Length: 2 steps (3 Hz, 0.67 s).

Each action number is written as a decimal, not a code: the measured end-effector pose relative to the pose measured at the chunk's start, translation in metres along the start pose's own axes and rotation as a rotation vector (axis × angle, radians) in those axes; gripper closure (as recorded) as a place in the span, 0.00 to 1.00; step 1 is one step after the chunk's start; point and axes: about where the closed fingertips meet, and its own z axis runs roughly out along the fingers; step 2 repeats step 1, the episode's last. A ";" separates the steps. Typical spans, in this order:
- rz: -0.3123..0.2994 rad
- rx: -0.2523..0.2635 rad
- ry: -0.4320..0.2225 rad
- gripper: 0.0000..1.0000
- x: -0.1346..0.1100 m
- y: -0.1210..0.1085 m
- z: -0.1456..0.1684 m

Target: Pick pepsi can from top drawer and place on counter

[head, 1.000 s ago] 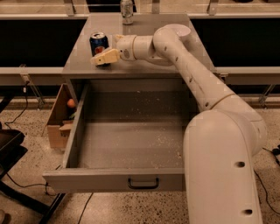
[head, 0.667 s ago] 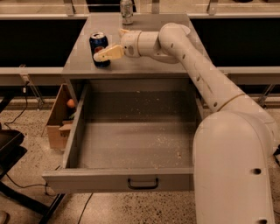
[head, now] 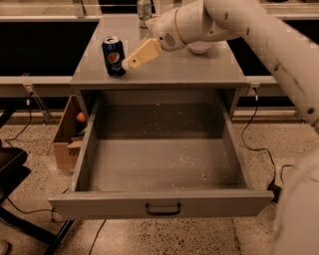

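The pepsi can (head: 113, 56) was seen standing upright on the counter (head: 199, 72), near its front left corner and well clear of the drawer (head: 159, 162). The gripper (head: 132, 61) was held well above the counter just to the right of the can, its tan tip angled down toward the can's base. Whether it touched the can could not be made out, but it was fully open. The arm (head: 259, 35) was cut off at the right edge. The drawer was pulled fully out, its handle (head: 163, 209) facing the camera. A bottle (head: 144, 7) at the counter's back was cropped by the top edge. A cardboard box (head: 65, 137) was partly hidden behind the drawer's left wall.
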 end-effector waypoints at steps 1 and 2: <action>-0.031 0.054 0.081 0.00 -0.006 0.039 -0.058; -0.031 0.054 0.081 0.00 -0.006 0.039 -0.058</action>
